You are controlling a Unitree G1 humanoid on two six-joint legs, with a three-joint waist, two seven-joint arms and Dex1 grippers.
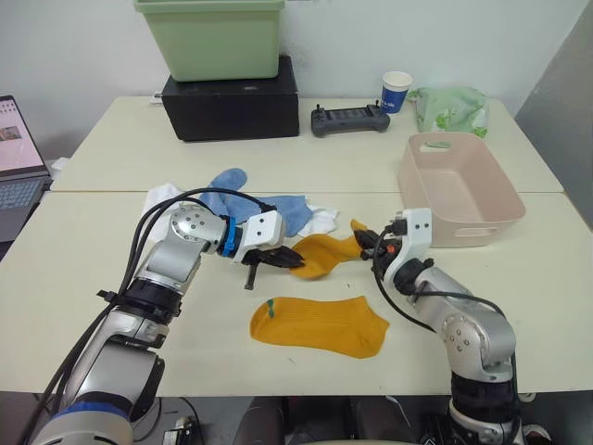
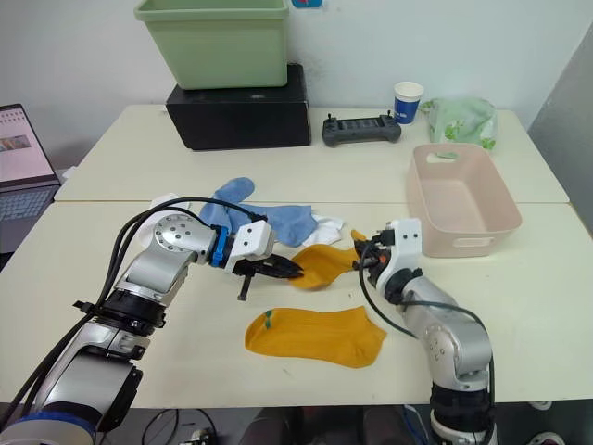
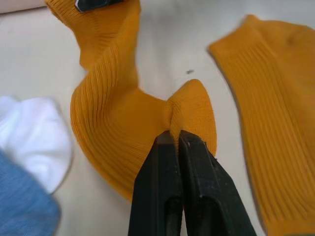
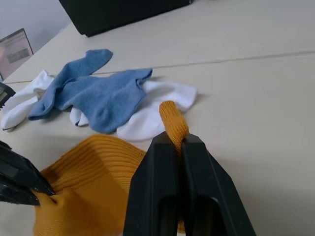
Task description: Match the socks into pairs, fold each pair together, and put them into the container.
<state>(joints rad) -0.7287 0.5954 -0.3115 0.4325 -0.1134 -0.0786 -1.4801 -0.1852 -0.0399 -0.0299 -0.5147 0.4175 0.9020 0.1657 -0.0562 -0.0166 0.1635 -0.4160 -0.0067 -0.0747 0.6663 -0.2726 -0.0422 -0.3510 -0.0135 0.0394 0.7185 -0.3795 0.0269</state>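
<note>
Both the left gripper and right gripper pinch 1 mustard sock (matching step); next it goes beside the flat mustard sock.

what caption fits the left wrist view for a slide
Left gripper pinching a mustard-orange sock, its mate flat on the table.

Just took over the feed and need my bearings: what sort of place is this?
Probably an office or lab test bench, not a home: pale tables against a plain wall, a laptop at the robot's left edge, and a handheld controller beside a paper cup.
</note>
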